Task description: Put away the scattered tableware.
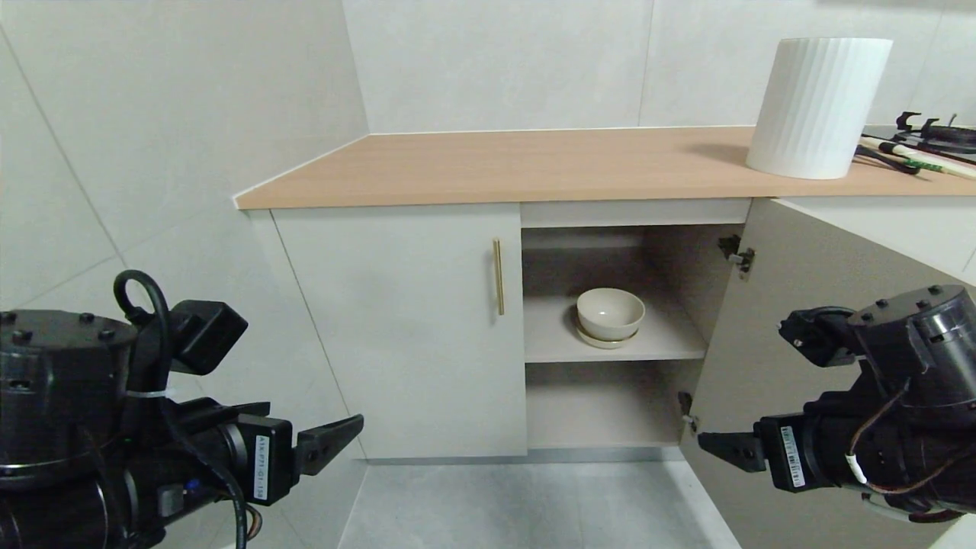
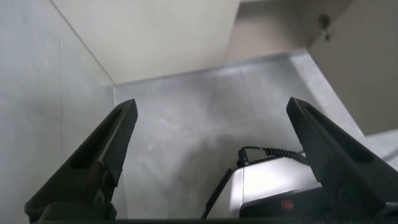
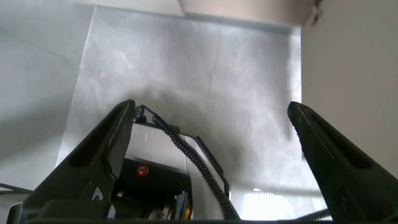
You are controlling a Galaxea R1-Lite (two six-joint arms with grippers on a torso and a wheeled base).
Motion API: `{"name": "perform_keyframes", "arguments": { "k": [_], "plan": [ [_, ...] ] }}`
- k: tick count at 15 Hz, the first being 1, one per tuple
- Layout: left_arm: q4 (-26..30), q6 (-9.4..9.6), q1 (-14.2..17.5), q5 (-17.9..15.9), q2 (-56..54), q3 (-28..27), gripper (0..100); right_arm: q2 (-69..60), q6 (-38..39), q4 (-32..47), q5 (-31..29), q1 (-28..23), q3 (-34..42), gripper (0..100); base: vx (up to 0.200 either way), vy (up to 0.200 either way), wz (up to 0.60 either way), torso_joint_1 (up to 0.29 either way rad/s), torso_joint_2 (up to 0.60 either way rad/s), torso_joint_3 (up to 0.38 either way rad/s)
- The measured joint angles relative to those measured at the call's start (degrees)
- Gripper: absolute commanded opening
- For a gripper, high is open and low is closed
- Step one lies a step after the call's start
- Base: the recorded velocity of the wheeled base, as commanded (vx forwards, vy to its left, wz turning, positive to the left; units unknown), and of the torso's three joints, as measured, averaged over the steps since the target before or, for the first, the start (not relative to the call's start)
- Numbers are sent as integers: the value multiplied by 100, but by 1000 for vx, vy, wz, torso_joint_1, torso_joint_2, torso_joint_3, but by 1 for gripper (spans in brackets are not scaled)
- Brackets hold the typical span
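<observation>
Cream bowl (image 1: 610,311) — one — atop one plate (image 1: 601,342), inside one open cabinet (image 1: 550,335).

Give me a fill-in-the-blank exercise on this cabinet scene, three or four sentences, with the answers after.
1. In the cabinet, the bowl rests on a ____.
2. Both sit on the ____ shelf.
3. The white cylinder stands on the ____.
4. The left gripper and right gripper have their jaws ____.
Missing words: plate; upper; counter; open.

utensils (image 1: 915,158) cut off at edge, perhaps chopsticks
</observation>
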Motion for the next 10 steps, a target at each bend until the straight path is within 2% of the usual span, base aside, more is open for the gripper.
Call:
{"name": "perform_keyframes", "arguments": {
  "k": [1,10],
  "plan": [
    [0,2,-6,1,9,0,100,2,-1,5,0,0,0,100,-200,0,0,2,2,-2],
    [-1,0,-15,-11,26,35,100,9,-12,13,0,2,16,100,0,0,0,0,0,0]
  ]
}}
